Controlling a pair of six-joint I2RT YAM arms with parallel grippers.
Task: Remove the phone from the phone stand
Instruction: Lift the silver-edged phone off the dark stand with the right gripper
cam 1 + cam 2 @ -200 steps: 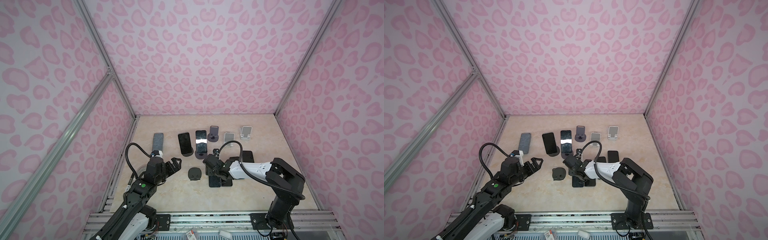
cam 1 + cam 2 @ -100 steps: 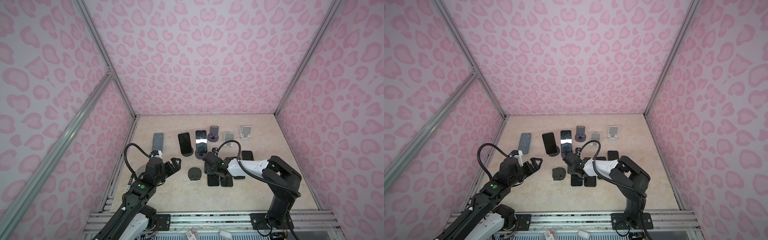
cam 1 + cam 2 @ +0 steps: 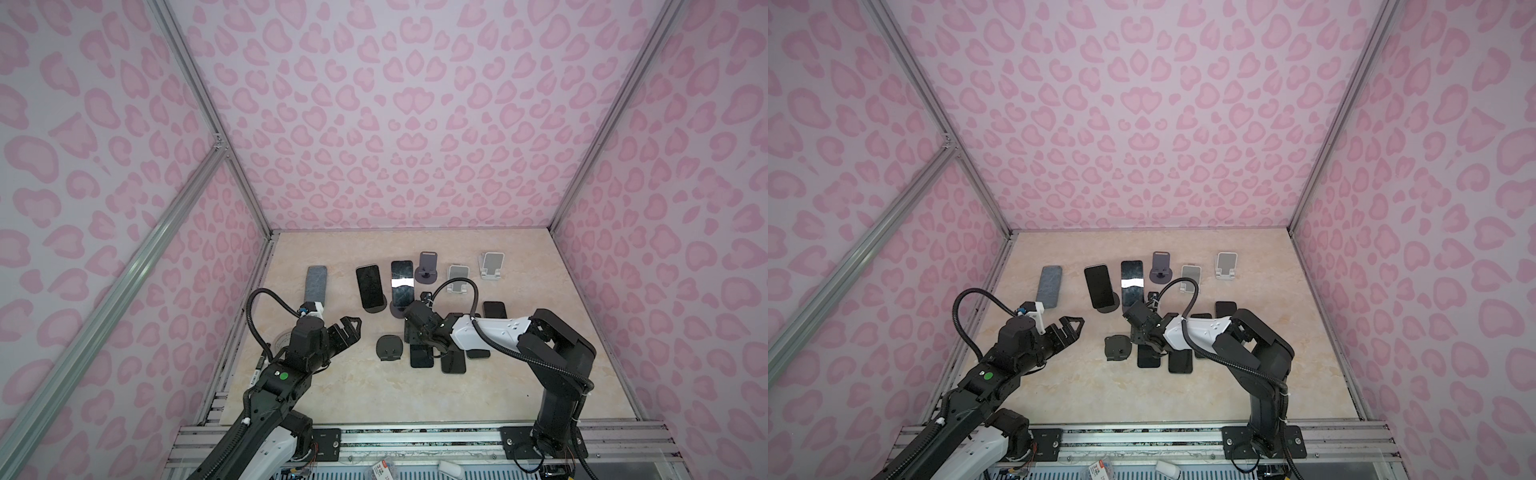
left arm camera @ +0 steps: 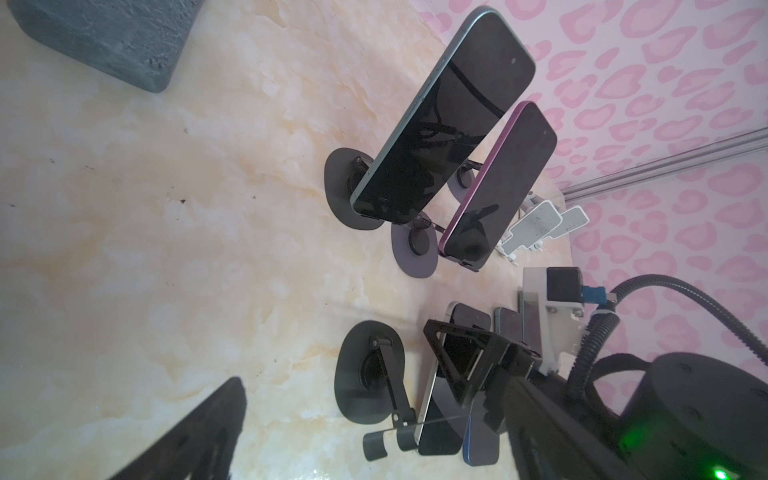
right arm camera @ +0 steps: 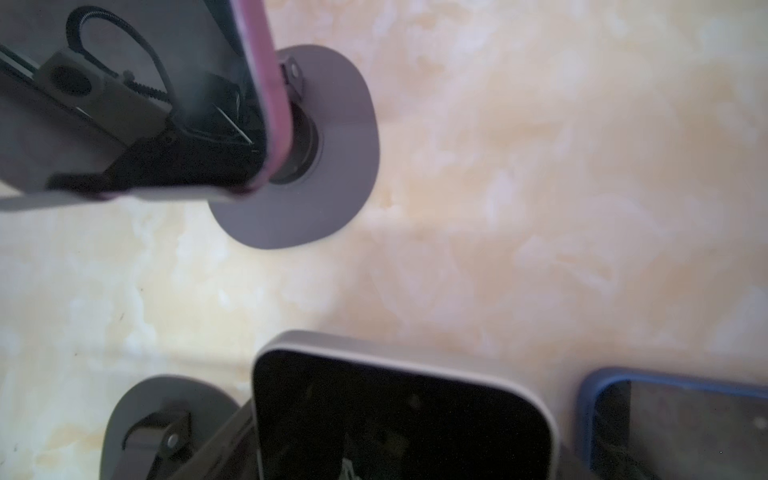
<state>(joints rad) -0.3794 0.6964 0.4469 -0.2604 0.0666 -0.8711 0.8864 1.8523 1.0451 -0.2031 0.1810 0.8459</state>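
A silver-edged phone (image 3: 422,356) (image 5: 395,415) lies flat on the table beside an empty black phone stand (image 3: 390,347) (image 4: 365,374). My right gripper (image 3: 414,338) (image 3: 1141,338) hangs over the phone's far end, fingers (image 4: 457,353) straddling it; whether they still pinch it is not visible. My left gripper (image 3: 352,328) (image 3: 1075,326) (image 4: 374,449) is open and empty, left of the stand. Farther back, a dark phone (image 3: 371,286) (image 4: 444,124) stands on a black stand and a purple phone (image 3: 402,282) (image 5: 266,83) on a purple stand (image 5: 332,166).
More phones lie flat near the right arm, one in a blue case (image 5: 665,415), another at the right (image 3: 494,309). Empty stands stand at the back: one purple (image 3: 428,268), two white (image 3: 457,278) (image 3: 492,266). A grey block (image 3: 316,282) lies at the back left.
The right gripper has crept slightly to the left with the silver-edged phone under it. The left arm has barely moved.
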